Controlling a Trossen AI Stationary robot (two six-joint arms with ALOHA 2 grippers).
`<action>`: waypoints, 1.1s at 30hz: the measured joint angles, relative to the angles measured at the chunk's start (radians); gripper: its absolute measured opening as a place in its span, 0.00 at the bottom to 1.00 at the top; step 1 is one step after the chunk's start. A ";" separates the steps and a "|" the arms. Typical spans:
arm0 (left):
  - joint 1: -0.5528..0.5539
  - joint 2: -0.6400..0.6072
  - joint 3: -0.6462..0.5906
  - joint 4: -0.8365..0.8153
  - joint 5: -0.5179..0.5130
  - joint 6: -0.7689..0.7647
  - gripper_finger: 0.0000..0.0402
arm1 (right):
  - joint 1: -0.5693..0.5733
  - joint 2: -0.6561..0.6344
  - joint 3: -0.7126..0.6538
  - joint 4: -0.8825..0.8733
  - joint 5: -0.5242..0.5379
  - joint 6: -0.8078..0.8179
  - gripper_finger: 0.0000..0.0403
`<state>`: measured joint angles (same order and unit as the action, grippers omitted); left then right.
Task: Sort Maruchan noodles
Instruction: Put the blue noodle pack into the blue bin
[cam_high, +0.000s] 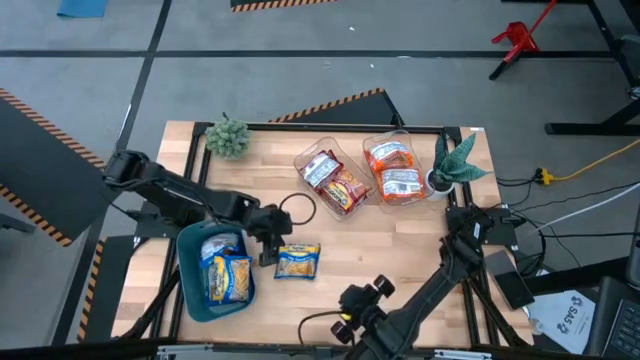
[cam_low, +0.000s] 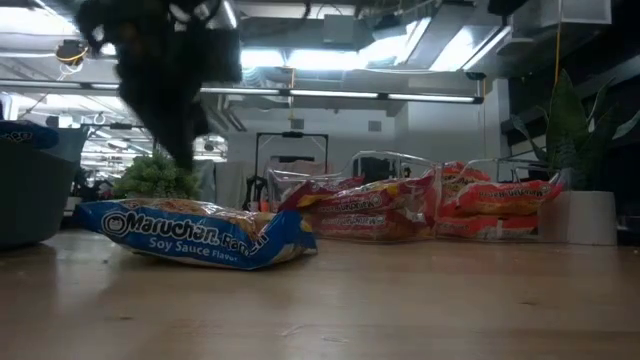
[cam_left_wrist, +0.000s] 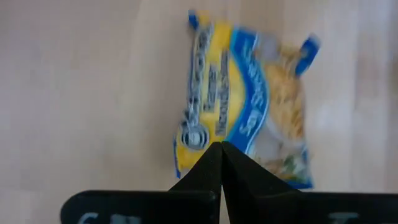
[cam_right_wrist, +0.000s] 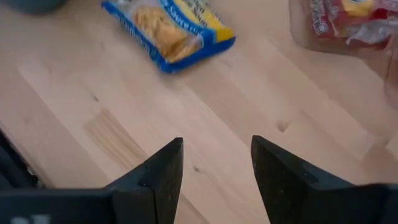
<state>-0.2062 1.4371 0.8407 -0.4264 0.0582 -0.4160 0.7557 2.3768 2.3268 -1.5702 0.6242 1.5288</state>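
One Maruchan noodles packet (cam_high: 298, 260), blue and yellow, lies flat on the wooden table (cam_high: 400, 250) just right of a blue bin (cam_high: 195, 290); it also shows in the low view (cam_low: 200, 232). My left gripper (cam_high: 268, 246) hangs shut just above the packet's left end (cam_left_wrist: 199, 124) and stands clear of it in the low view (cam_low: 183, 150). My right gripper (cam_right_wrist: 216, 146) is open over bare wood near the table's front edge (cam_high: 352, 300), with nothing between its fingers.
The blue bin holds blue-and-yellow packets (cam_high: 225, 275). At the back stand two clear containers, one with red-brown packets (cam_high: 333, 182) and one with orange packets (cam_high: 392, 170). Small plants stand at the back left (cam_high: 228, 137) and back right (cam_high: 455, 165). Bare wood lies between.
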 joint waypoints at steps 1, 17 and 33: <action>-0.001 0.017 -0.012 0.011 0.005 0.000 0.00 | 0.001 0.000 0.000 -0.002 0.013 0.034 0.44; 0.026 0.206 -0.099 0.197 0.053 0.028 0.00 | -0.123 -0.157 0.000 0.001 -0.072 -0.171 0.44; 0.056 0.210 -0.101 0.214 0.090 0.026 0.00 | -0.245 -0.559 -0.409 0.019 -0.359 -0.077 0.44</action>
<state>-0.1497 1.6474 0.7395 -0.2123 0.1486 -0.3897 0.5110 1.8182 1.9182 -1.5512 0.2655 1.4517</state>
